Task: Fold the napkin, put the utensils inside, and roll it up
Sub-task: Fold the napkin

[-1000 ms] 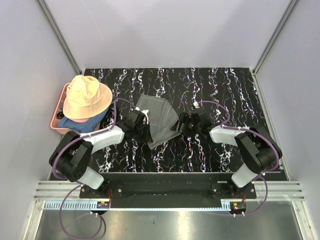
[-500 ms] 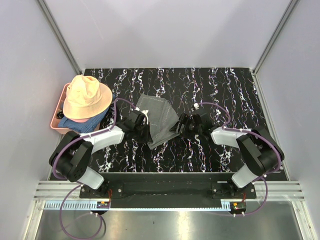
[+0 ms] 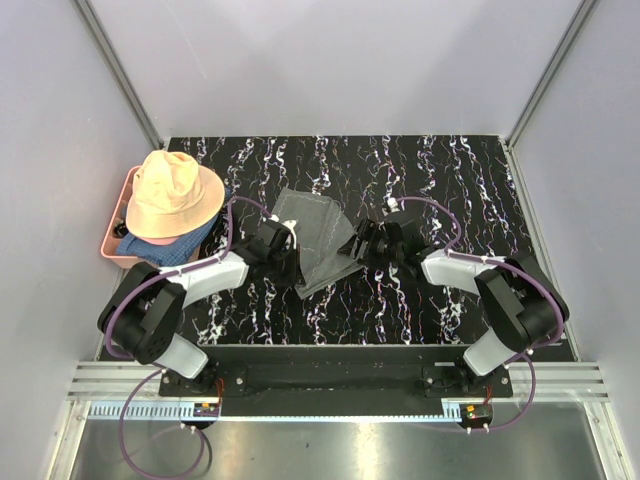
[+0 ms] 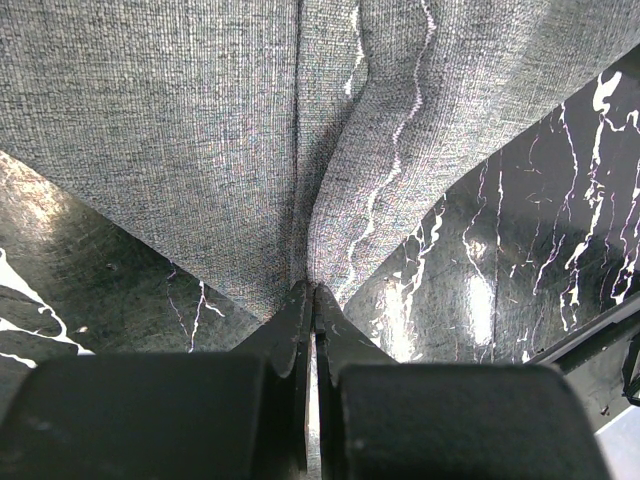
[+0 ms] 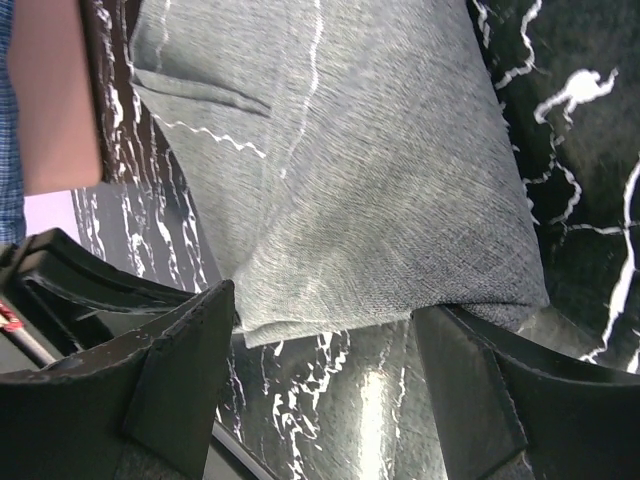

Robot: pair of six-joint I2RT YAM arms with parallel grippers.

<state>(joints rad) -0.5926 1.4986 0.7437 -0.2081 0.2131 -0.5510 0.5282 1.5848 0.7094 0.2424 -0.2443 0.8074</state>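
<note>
The grey napkin [image 3: 318, 238] lies folded on the black marbled table, between my two grippers. My left gripper [image 3: 285, 247] is shut on the napkin's left edge; in the left wrist view the cloth [image 4: 250, 130] runs pinched into the closed tips of that gripper [image 4: 312, 292]. My right gripper [image 3: 362, 244] is open at the napkin's right side; in the right wrist view its jaws stand wide apart around the cloth's near edge [image 5: 350, 200], the gripper [image 5: 325, 320] just short of it. No spoon or dark utensil shows in any view.
A pink tray [image 3: 116, 242] at the left edge holds a peach hat [image 3: 172, 196] and a blue cloth [image 3: 160, 245]. Grey walls enclose the table on three sides. The table's front edge [image 3: 340, 347] runs just ahead of the arm bases.
My right gripper has risen slightly at the napkin's right edge. My left gripper and the napkin look unchanged.
</note>
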